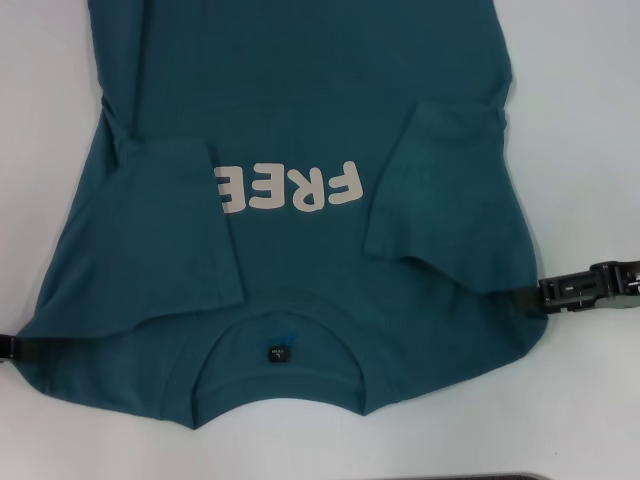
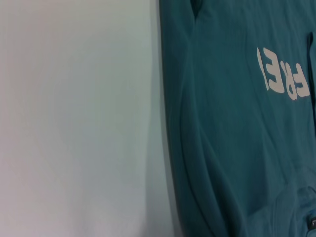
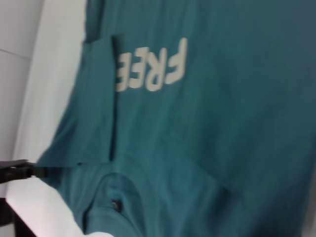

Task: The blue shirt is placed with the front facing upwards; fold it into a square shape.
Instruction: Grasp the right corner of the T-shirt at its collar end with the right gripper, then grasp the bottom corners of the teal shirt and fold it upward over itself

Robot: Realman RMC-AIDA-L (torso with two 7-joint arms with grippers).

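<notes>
A large dark teal-blue short-sleeved cotton T-shirt [image 1: 300,130] lies flat on a plain white table [image 1: 590,120], front side up. Its round neckline, with a small black label [image 1: 274,354] inside, is at the shirt's near end, closest to the robot, and the hem end runs out of view on the far side. The off-white block "FREE" print [image 1: 287,187] sits just beyond the neckline and reads upside down from the head view. Both sleeves are folded inward over the chest, one on each side of the print, the left one covering part of the last letter.

The right gripper [image 1: 545,292], black, is at the shirt's right shoulder edge, its tips pinching the cloth there. The left gripper [image 1: 12,346] is at the left shoulder corner, barely in view; the fabric stretches to a point at it, but whether its fingers are closed cannot be told.

Bare white table shows beside both long edges of the shirt, wider on its right, and in front of the neckline.
</notes>
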